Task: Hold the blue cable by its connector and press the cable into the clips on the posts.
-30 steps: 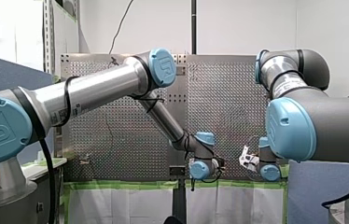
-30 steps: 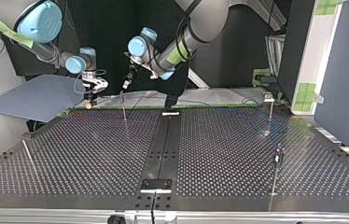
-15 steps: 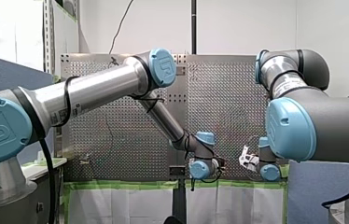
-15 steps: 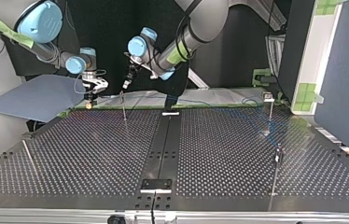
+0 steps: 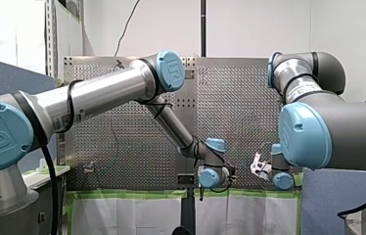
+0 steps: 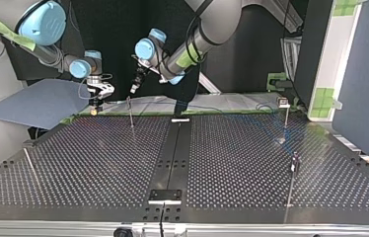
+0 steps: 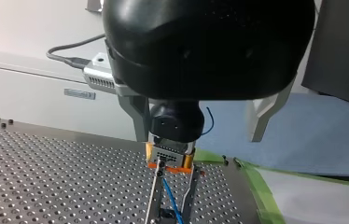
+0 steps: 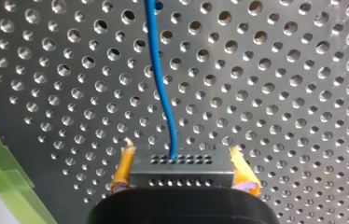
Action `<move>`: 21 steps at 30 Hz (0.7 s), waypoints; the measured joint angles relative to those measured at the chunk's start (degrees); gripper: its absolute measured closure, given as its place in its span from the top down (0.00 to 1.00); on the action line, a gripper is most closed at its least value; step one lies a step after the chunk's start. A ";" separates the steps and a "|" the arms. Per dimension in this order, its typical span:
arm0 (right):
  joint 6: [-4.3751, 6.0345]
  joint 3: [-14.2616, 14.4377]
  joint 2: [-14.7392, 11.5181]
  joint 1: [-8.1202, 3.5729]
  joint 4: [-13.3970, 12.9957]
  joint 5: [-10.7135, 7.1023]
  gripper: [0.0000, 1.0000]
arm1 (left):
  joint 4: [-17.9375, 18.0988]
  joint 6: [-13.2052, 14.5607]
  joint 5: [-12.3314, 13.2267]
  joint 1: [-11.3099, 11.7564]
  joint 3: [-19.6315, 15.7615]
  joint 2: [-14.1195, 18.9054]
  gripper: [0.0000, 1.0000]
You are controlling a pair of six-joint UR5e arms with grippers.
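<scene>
Cable (image 8: 161,84): blue and thin. It leaves the connector's face ahead of the right pincer and runs away over the table in a slight bend, out of the right wrist view.
Connector (image 8: 182,170): grey metal block with rows of small holes, lying crosswise between the right pincer's pads. The cable springs from about the middle of its face.
Right pincer (image 8: 180,156): clamped on the connector, with one yellow pad (image 8: 121,168) against each end. It is held above the table, near the taped edge.
Left pincer (image 6: 133,89): black, its metal fingers (image 7: 134,116) spread wide apart and gripping nothing. In the top view it hangs over the table's far edge, beside the right pincer and apart from it.
Post (image 6: 130,114): thin upright metal rod, just under the left pincer's tips in the top view. In the left wrist view a rod rises ahead of that pincer, in the gap between its fingers. The rod's top overlaps the connector's lower edge, and the cable drops just beside it. Whether rod and cable touch cannot be told.
Second post (image 6: 286,121): upright, well apart from both pincers, on the far side of the left pincer from the right one.
Table (image 8: 280,93): dark perforated plate under both pincers.
Tape (image 8: 4,177): green strip along the table's edge, beside the right pincer.
</scene>
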 joint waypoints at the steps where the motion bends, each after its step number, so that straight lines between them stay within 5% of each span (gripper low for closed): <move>1: 0.00 0.00 0.00 0.00 -0.02 -0.01 0.00 | -0.17 0.13 -0.21 0.00 0.01 0.01 1.00; 21: -0.13 -0.22 0.00 0.06 0.31 -0.06 0.00 | -4.46 6.81 -4.35 -1.57 -1.88 2.04 1.00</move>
